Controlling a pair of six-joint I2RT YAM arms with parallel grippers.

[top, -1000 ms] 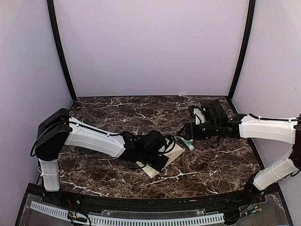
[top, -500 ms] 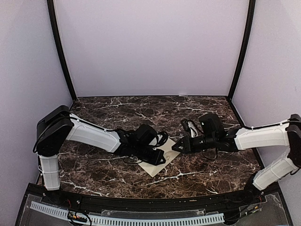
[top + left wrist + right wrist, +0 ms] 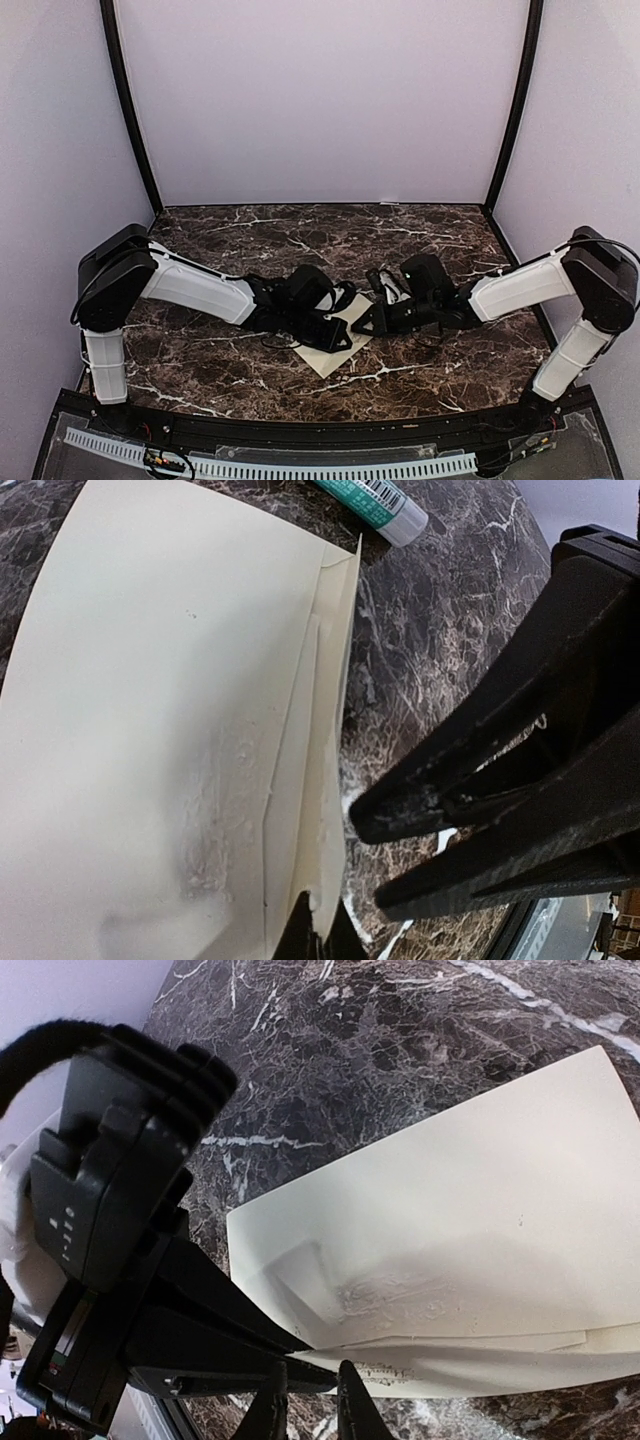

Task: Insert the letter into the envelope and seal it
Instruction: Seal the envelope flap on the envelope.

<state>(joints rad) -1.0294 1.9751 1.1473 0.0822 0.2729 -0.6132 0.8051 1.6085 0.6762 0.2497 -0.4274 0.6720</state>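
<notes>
The envelope (image 3: 328, 360) lies flat on the tabletop (image 3: 450, 360), its inside hidden. The left claw (image 3: 318, 932) pinches its edge, tips closed. The right claw (image 3: 308, 1405), narrowly parted, sits just beside that edge; contact is unclear. A glue stick (image 3: 375, 498) is cut off nearby.

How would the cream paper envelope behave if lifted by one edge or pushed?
The cream paper envelope looks thin, with layers showing at its edge, so it is probably light and floppy if lifted by one end. Flat on the glossy marble table, it would likely slide, not tip. Its rough whitish smear may be tacky.
</notes>
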